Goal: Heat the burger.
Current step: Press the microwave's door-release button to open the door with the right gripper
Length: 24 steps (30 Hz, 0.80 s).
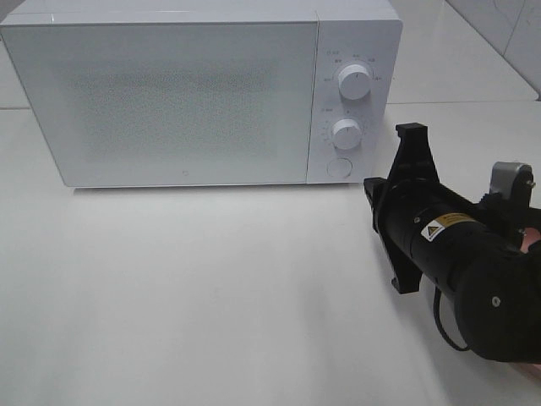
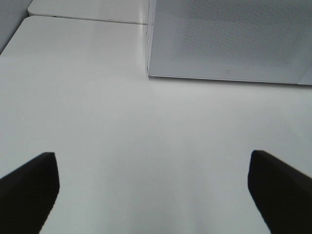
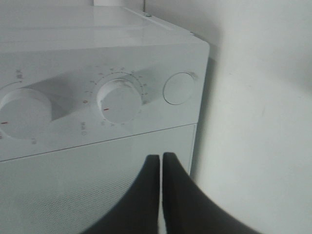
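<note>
Jaws of the left gripper (image 2: 152,155) stand wide apart over the white table (image 2: 122,122). The right gripper (image 3: 160,157) is pressed together on nothing, close to the white microwave (image 3: 97,58), near its round button (image 3: 179,88). Its frosted door (image 1: 169,101) is closed. The burger is hidden, so its look and place cannot be told.

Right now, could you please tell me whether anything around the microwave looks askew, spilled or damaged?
Nothing stands out. The microwave stands level on the table with its door closed, and no spill or damage shows. The right gripper, fingers together, hovers near the control panel. The burger is in no view.
</note>
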### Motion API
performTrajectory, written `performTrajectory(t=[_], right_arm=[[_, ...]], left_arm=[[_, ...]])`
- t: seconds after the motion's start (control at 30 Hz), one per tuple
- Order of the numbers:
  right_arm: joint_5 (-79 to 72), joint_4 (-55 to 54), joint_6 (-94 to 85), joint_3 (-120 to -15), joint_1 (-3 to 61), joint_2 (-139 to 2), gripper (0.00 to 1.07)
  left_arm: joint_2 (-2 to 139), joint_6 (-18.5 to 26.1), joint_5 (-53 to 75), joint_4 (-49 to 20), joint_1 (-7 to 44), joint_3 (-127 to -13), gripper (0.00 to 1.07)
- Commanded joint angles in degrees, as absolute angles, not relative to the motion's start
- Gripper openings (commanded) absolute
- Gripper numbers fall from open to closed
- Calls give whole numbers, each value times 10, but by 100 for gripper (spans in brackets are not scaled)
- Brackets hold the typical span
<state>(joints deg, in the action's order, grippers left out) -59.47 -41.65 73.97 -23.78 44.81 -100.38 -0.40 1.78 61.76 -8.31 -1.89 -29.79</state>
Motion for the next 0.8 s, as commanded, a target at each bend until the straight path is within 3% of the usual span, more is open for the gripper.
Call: performTrajectory(t=[0.03, 0.37, 0.8], right_arm=[[-556, -415, 750, -243, 448, -1003, 0], [-560, -413, 751, -269, 446, -1045, 0], [-545, -321, 763, -331, 366, -1099, 0]], left_arm=[[-11, 17, 611, -85, -18, -296, 98], [-11, 17, 611, -85, -18, -296, 98], [-11, 17, 611, -86, -18, -296, 98]])
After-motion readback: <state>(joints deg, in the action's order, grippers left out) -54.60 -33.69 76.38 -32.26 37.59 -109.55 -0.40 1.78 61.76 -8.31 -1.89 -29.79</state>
